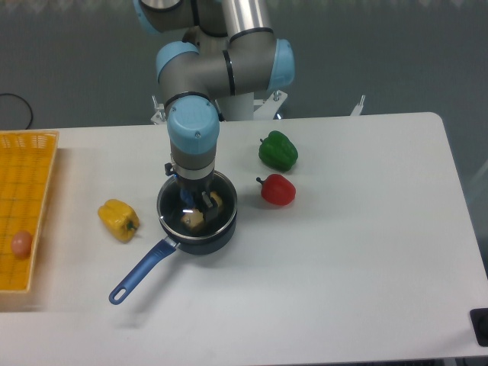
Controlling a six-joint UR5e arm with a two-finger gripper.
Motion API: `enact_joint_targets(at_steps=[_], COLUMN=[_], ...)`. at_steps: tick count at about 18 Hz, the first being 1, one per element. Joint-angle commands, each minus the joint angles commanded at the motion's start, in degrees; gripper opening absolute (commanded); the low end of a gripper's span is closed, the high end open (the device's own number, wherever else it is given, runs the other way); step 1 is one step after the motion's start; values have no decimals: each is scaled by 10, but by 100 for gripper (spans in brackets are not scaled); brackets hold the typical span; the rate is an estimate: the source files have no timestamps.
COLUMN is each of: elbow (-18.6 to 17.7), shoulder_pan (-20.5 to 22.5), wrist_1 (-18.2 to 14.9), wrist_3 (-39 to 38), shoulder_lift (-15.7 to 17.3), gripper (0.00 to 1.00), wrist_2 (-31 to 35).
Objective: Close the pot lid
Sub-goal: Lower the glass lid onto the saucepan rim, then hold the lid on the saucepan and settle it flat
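The pot (200, 238), a small dark pan with a long blue handle (141, 271), sits left of the table's centre. The lid (226, 200), clear glass with a thin metal rim, lies level over the pot's mouth, lined up with its rim. My gripper (195, 200) points straight down at the lid's centre, its dark fingers shut around the blue knob, which they mostly hide. A beige lump (194, 220) shows through the glass inside the pot.
A yellow pepper (118, 219) lies left of the pot. A red pepper (277, 190) and a green pepper (277, 150) lie to its right. A yellow basket (23, 206) holding an egg (21, 243) stands at the table's left edge.
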Motion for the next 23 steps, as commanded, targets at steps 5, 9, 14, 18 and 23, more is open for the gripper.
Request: enact_joint_targets(at_steps=[5, 9, 14, 18, 23], elbow=[1, 1, 0, 0, 0], shoulder_pan=[-1, -1, -1, 0, -1], wrist_1=[0, -1, -1, -1, -1], wrist_3=[-3, -2, -2, -2, -2], shoulder_lift=[-3, -4, -4, -8, -9], gripper=[61, 61, 61, 61, 61], wrist_2=[0, 0, 0, 1, 1])
